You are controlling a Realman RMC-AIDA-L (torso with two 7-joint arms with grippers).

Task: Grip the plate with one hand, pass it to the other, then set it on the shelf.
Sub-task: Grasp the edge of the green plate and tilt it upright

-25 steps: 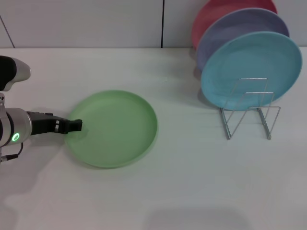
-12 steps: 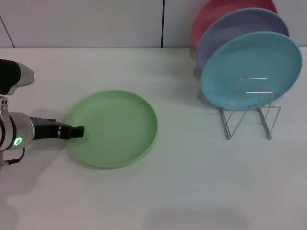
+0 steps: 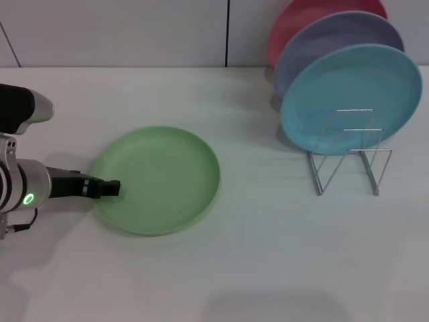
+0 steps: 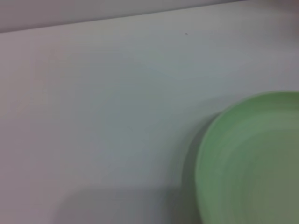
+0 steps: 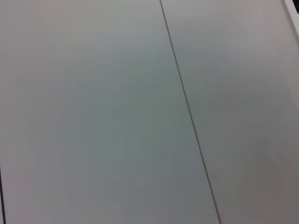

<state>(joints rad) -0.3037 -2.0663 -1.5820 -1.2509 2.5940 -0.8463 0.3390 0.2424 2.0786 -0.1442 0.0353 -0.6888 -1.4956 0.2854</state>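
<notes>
Green and flat on the white table (image 3: pixel 268 255), the plate (image 3: pixel 157 179) lies just right of the left gripper (image 3: pixel 112 188), whose tips reach over its near-left rim, grip state hidden, while the wire shelf (image 3: pixel 348 157) stands well apart to the right.

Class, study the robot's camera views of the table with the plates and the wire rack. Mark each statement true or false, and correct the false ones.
1. The green plate lies flat on the table. True.
2. The left gripper is at the green plate's rim. True.
3. The wire rack holds no plates. False: blue, lavender and pink plates stand in it.
4. The right gripper is above the rack. False: it is in no view.
</notes>
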